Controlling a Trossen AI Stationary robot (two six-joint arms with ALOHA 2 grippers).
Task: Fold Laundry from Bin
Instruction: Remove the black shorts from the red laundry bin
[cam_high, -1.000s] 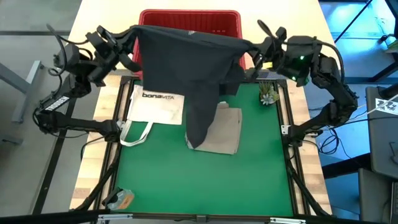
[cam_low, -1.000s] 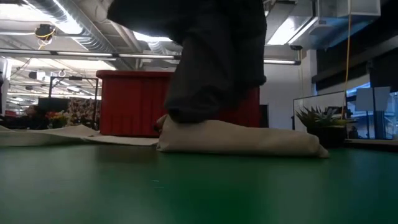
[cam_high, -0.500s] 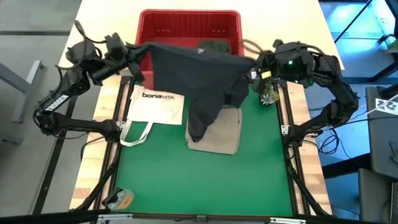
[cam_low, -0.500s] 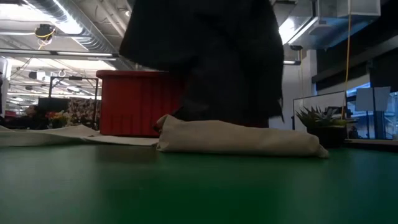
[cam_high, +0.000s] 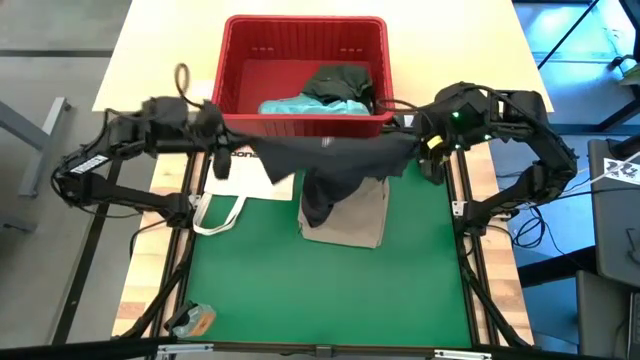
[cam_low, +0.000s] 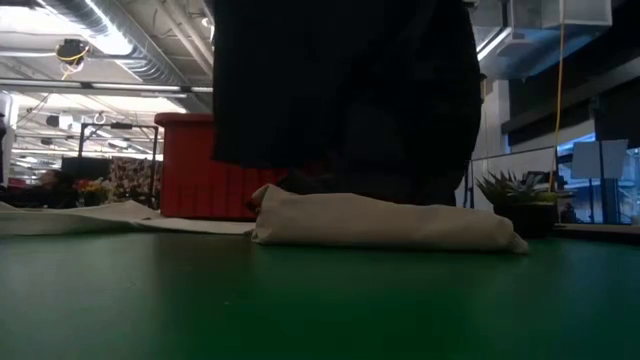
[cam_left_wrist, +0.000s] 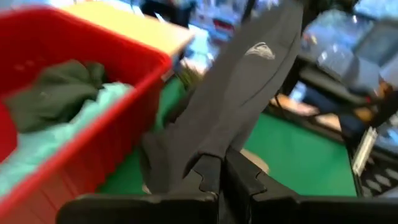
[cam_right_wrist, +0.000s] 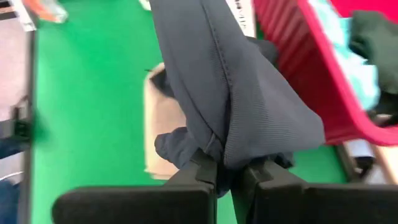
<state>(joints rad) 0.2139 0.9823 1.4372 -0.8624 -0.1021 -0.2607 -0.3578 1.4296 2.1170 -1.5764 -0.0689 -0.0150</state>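
Observation:
A dark grey garment (cam_high: 325, 160) is stretched between my two grippers just in front of the red bin's near wall (cam_high: 300, 125). Its lower part droops onto a folded khaki garment (cam_high: 355, 215) on the green mat. My left gripper (cam_high: 222, 152) is shut on the garment's left end, and my right gripper (cam_high: 415, 148) is shut on its right end. In the bin lie a turquoise garment (cam_high: 300, 103) and a dark green one (cam_high: 340, 82). In the low view the dark garment (cam_low: 340, 90) hangs as a wide curtain over the khaki one (cam_low: 385, 222). My left gripper pinches a bunched end of the dark grey garment (cam_left_wrist: 214, 146) between its two fingers, several layers gathered. From there the cloth runs fairly taut toward the other arm, lifted off the table. My right gripper pinches gathered folds at the garment's other end (cam_right_wrist: 221, 146), beside a stitched seam. The cloth spreads away from its fingers, held up, and the lower part hangs down to the khaki garment.
A white tote bag (cam_high: 250, 180) lies flat on the mat's far left, partly under the stretched garment. A small potted plant (cam_low: 515, 190) stands at the far right. A small orange-and-grey object (cam_high: 192, 320) lies at the near left corner. The near half of the mat (cam_high: 330, 290) is bare.
Both grippers have come down and toward the near edge, tipping forward. The dark garment, which was held up high, blocking the view of the bin, has been lowered and now spans in front of its near wall, uncovering the clothes inside. Its lower end has stayed on the khaki garment.

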